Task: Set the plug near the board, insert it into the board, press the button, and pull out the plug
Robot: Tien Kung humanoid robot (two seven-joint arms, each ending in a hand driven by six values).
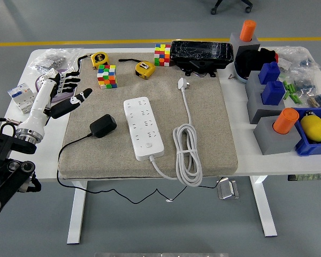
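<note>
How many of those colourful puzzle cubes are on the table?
2. One puzzle cube sits at the mat's far left corner, next to a yellow tape measure. The other cube stands further back, just left of the black box. None seems hidden.

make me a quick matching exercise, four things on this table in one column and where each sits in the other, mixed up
Things:
1. black adapter plug
2. white power strip
3. left hand
4. coiled white cable

Places:
A. middle of the beige mat
B. over the mat's far left corner, fingers spread, holding nothing
C. on the mat, to the right of the strip
D. on the mat, to the left of the strip

Pairs: 1-D, 2-A, 3-B, 4-C
</note>
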